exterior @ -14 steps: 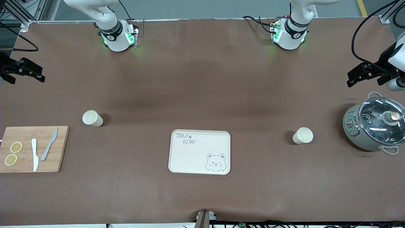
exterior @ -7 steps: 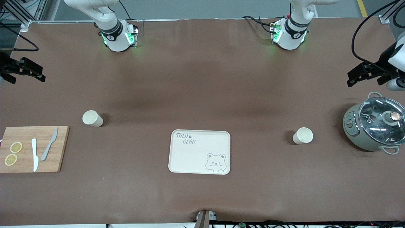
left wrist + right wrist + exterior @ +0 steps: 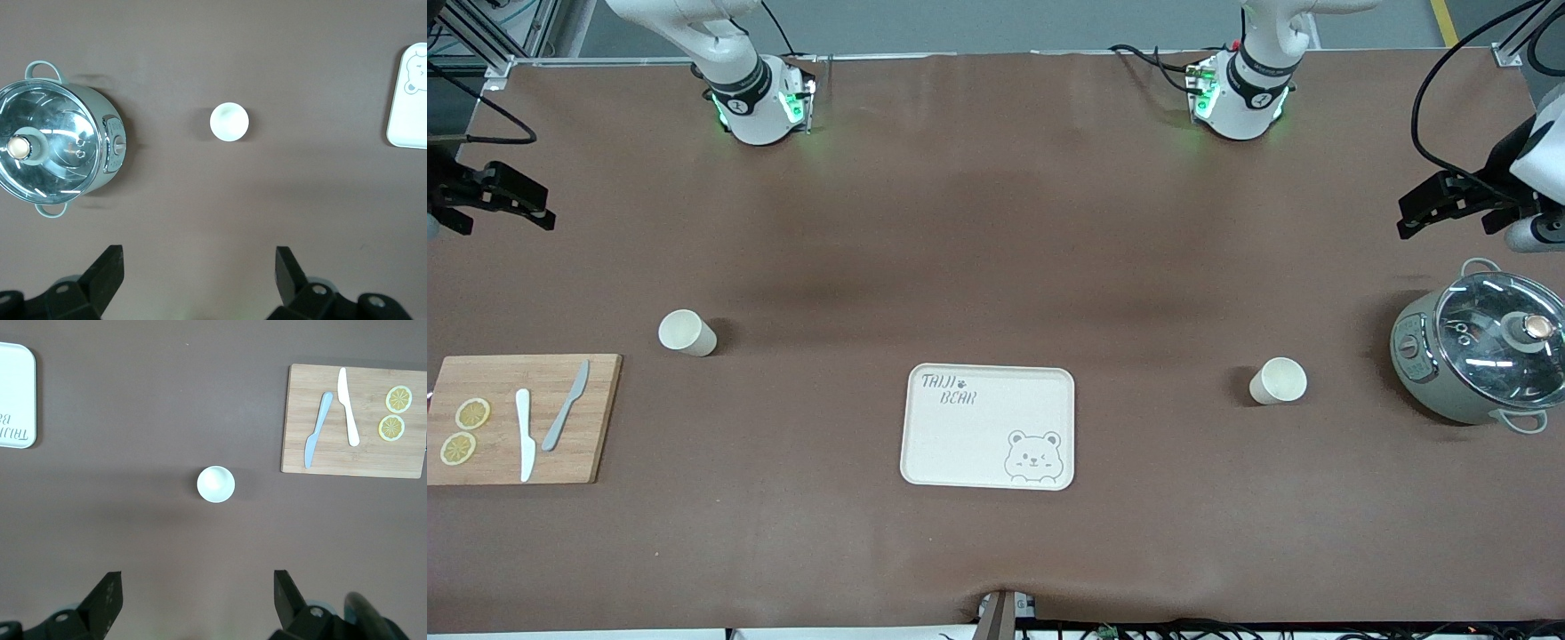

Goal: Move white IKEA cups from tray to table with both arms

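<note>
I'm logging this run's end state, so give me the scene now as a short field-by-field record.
tray: bare, mid-table
cup one: upright on table, toward right arm's end, beside cutting board
cup two: upright on table, between tray and lidded pot
cutting board load: two knives, two lemon slices
left gripper: open, empty, raised near the pot
right gripper: open, empty, raised at right arm's table end
task: both cups off tray

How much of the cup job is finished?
It looks finished. Both white cups stand on the table, and the tray holds nothing. The left end effector and right end effector are open and hold nothing. Nothing is left.
</note>
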You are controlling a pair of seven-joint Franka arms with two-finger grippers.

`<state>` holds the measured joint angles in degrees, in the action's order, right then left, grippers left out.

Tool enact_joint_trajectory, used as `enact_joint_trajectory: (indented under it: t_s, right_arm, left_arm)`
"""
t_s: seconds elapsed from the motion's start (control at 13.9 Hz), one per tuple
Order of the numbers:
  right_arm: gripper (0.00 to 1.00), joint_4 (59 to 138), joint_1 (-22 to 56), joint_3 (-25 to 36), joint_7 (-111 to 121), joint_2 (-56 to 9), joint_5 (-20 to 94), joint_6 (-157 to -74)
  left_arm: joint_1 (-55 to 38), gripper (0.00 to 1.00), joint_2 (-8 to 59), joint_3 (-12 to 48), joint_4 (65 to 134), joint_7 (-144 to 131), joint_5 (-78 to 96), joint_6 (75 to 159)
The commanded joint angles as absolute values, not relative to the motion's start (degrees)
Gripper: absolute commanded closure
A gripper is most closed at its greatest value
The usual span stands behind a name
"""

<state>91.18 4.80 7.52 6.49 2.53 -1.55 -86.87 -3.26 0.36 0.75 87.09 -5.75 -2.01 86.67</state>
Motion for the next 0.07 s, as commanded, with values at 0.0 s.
enact_joint_trajectory:
  t_s: [0.0]
  right_arm:
    - [0.00, 91.1, 4.8, 7.6, 6.1, 2.5, -0.9, -86.5]
  left_arm:
    - [-3.3, 0.00, 0.8, 0.9, 85.7, -6.0, -1.2, 85.4]
